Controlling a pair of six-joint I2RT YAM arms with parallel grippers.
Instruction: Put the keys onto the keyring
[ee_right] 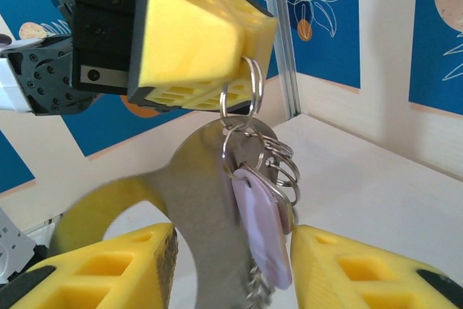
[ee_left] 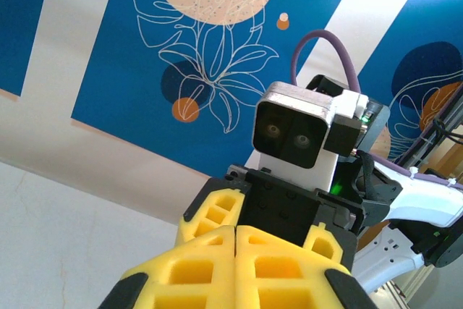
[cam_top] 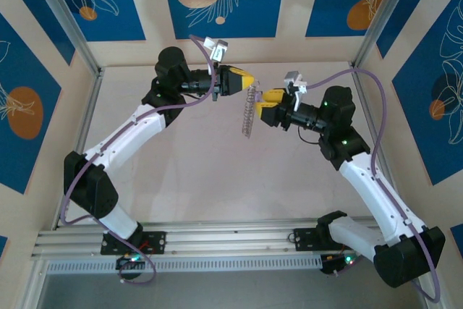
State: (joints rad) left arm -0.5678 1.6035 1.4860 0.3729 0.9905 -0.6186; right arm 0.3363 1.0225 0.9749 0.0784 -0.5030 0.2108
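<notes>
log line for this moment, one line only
left gripper: shut on keyring | right gripper: open, jaws either side of lilac key | lilac key: hangs below keyring

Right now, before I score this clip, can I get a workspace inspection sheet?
Surface: pale tabletop.
Job's things: keyring hangs in mid-air, a lilac-headed key hanging among its rings.
Clutter: nothing seen.
Grippers: left gripper shut on the keyring's top ring; right gripper open, fingers either side of the bunch.
Cables: purple cables loop beside each arm, apart from the keyring.
Surroundings: blue leaf-print wall panels, aluminium frame.
</notes>
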